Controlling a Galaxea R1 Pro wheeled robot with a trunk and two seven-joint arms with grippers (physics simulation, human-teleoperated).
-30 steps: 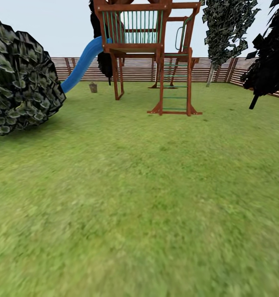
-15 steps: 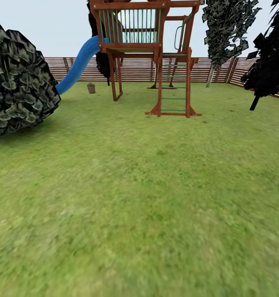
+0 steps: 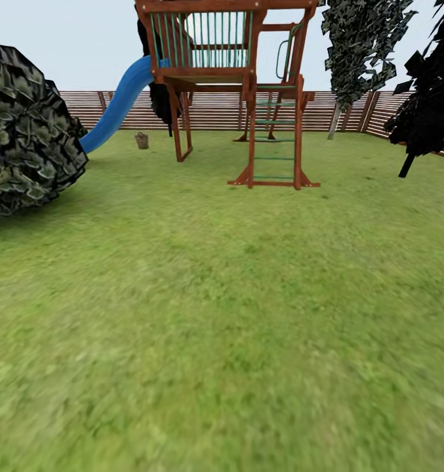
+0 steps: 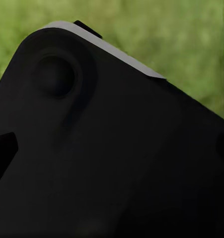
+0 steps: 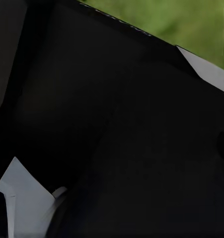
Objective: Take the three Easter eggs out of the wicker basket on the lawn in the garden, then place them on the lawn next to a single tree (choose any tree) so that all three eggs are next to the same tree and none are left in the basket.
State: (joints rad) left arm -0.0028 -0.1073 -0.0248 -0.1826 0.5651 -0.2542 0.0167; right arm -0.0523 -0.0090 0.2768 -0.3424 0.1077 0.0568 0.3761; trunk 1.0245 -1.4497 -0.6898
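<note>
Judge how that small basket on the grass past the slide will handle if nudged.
The wicker basket looks small and probably light, so a nudge may slide or tip it. It stands upright on the lawn, whose grass might drag on it. Too distant for finer detail.

short bright green lawn all across the lower part of the head view, up to a brown slatted fence at the far edge. on the grass, upper middle: a wooden play tower with its legs and ladder feet planted. upper left: a blue slide coming down to the grass, and just beside its end a small brown basket. far left: a big dark leafy bush. upper right: a pale tree trunk by the fence and a thin dark trunk.
</note>
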